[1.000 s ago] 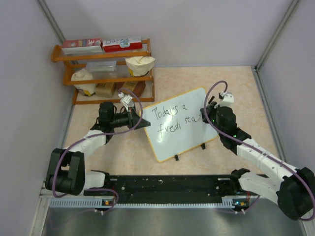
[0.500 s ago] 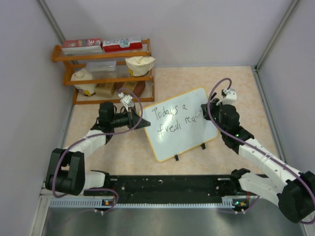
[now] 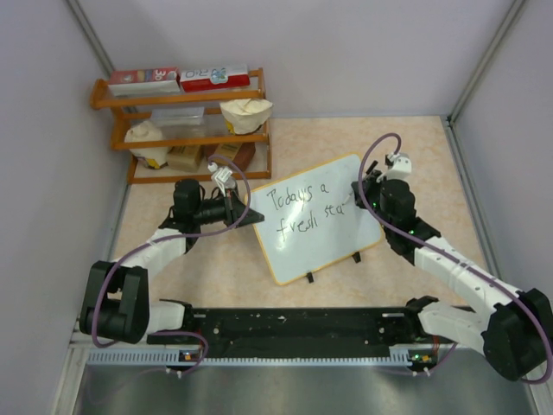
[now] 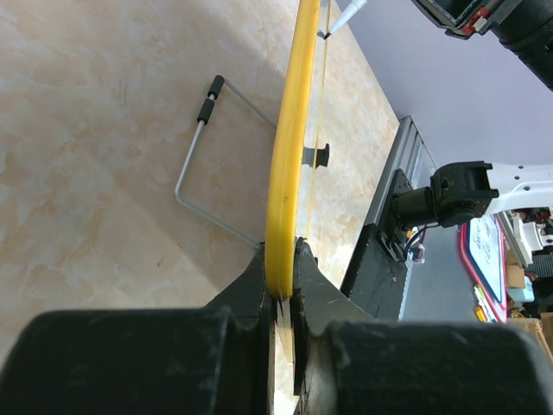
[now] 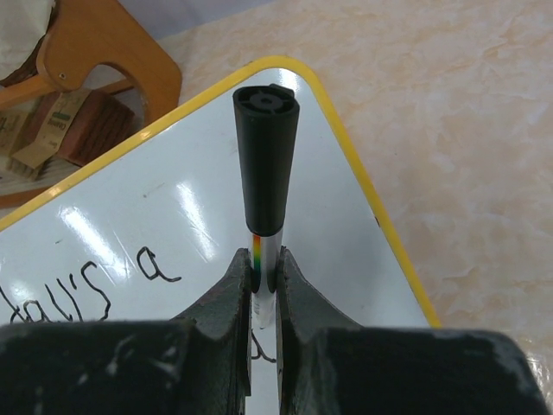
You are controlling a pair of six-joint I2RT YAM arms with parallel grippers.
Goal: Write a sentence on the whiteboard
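**Both hands closed: one on the board's frame, one on the marker**

The surface (image 3: 406, 147) is a smooth beige sheet with a pale marbled pattern. The whiteboard (image 3: 324, 242) stands in the middle of it, between the two arms and turned at an angle to them. It is a glossy white rectangle with rounded corners and a thin yellow-orange frame. Behind it on the left stands a wooden shelf (image 3: 186, 130) with rounded brown side pieces, holding boxes and bags.

The left hand (image 3: 251, 218) is almost fully closed, its two black fingers pinching the board's left edge. The left wrist view shows the yellow frame (image 4: 289, 147) running edge-on straight out from between them. A bent wire stand (image 4: 194, 164) of thin grey metal with black sleeves lies on the surface behind the board.

The right hand (image 3: 359, 201) is over the board's right part. It is closed to a narrow gap on a marker (image 5: 266, 156) that has a tapered matte black end and a white barrel with a small rainbow band. The tip itself is hidden in the right wrist view.

The sentence (image 3: 302, 210) is in thin black handwriting, "Today's a" above and "fresh sta" below, ending at the right hand. Two small black clip feet (image 3: 309, 277) sit on the board's lower edge.
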